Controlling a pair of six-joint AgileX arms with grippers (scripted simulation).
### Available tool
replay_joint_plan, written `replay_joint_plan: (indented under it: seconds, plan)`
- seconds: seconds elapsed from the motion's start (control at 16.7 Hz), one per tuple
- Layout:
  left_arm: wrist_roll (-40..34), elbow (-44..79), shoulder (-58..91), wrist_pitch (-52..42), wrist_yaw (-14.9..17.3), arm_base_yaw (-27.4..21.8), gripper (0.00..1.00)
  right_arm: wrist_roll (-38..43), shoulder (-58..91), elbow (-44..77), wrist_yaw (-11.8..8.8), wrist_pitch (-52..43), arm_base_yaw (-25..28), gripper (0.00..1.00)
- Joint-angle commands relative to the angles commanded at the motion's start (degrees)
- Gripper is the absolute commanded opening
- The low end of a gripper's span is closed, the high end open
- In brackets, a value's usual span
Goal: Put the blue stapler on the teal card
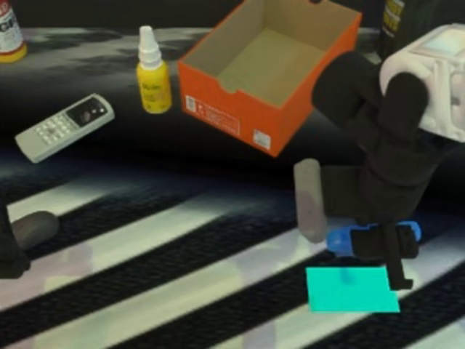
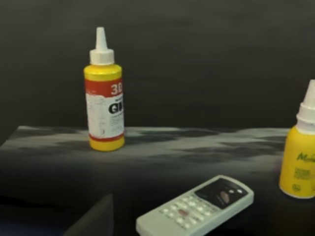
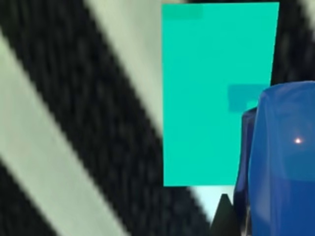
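The blue stapler (image 1: 367, 238) hangs crosswise just above the far edge of the teal card (image 1: 352, 289), and its faint shadow falls on the card. My right gripper (image 1: 383, 244) comes down from above and is shut on the stapler's middle. In the right wrist view the stapler (image 3: 281, 167) fills the near corner. One dark fingertip (image 3: 225, 219) sits beside it, and the teal card (image 3: 211, 98) lies flat on the striped cloth beyond. My left gripper (image 1: 10, 254) is parked at the table's left edge, open, with nothing between its fingers.
An open orange box (image 1: 218, 102) stands at the back centre. A yellow bottle (image 1: 154, 73) and a grey remote (image 1: 64, 125) lie to its left. A glue bottle (image 1: 9, 33) is at the back left corner and a dark bottle (image 1: 394, 20) at the back right.
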Motion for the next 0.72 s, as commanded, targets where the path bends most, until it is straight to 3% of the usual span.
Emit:
replay_joint_plan:
  seconds: [0.18, 0.72]
  plan:
    - [0.0, 0.0, 0.0, 0.0, 0.0, 0.0, 1.0, 0.07, 0.71, -1.56, 0.04, 2.27, -0.01, 0.0]
    - [0.0, 0.0, 0.0, 0.0, 0.0, 0.0, 1.0, 0.15, 7.93, -14.24, 0.0, 22.2, 0.26, 0.0]
